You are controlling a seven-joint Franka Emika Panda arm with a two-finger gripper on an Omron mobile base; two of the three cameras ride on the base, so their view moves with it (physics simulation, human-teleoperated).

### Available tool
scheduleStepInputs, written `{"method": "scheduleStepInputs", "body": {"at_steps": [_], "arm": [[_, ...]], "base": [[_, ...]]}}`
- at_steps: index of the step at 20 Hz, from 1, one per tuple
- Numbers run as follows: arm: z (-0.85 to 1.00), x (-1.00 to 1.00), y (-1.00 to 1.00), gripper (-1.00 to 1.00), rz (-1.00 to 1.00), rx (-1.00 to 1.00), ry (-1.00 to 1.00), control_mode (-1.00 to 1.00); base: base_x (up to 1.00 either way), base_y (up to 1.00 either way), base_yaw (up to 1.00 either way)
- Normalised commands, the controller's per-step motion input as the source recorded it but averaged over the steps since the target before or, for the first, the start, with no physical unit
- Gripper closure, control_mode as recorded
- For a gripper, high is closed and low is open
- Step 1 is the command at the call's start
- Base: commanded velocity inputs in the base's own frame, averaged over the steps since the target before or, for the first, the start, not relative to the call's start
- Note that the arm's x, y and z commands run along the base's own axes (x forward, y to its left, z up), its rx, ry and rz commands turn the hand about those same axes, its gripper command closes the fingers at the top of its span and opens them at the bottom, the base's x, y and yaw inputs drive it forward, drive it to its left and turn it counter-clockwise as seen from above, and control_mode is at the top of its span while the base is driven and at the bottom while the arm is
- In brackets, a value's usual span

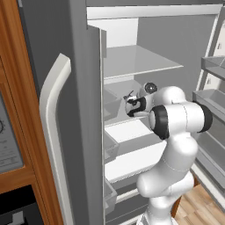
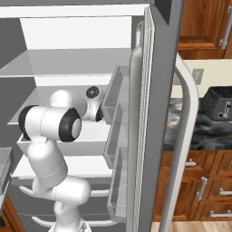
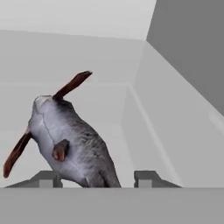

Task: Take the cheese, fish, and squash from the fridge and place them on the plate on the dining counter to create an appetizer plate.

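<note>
Fridge (image 1: 83, 132), door swung open, with the arm reaching onto a middle shelf. From left to right in the hand view: the fish (image 3: 70, 144), grey with reddish-brown fins, stands between the fingertips (image 3: 46, 178) of the gripper (image 3: 97, 179), jaws part-way open; whether they grip it cannot be told. The fish sits nearer the left tip, so an off-centre pinch on its tapered body could squeeze it out.

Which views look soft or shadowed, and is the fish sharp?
Hand view: slim grey fish with reddish-brown fins slightly soft, evenly lit, no glare. Left base view: tall grey fridge interior flatly lit, pale shelves washed out. Right base view: similar, faint shelf shadows.
</note>
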Motion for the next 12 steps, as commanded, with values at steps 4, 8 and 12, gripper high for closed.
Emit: {"method": "scheduleStepInputs", "body": {"at_steps": [4, 8, 12], "arm": [[-0.01, -0.15, 0.08, 1.0, 0.0, 0.0, 0.22, -1.0], [0.0, -0.5, 0.18, 1.0, 0.0, 0.0, 0.11, -1.0], [-0.09, -0.67, 0.29, 1.0, 0.0, -0.02, 0.01, -1.0]], "base": [[0.0, 0.0, 0.0], [0.0, 0.0, 0.0], [0.0, 0.0, 0.0]]}}
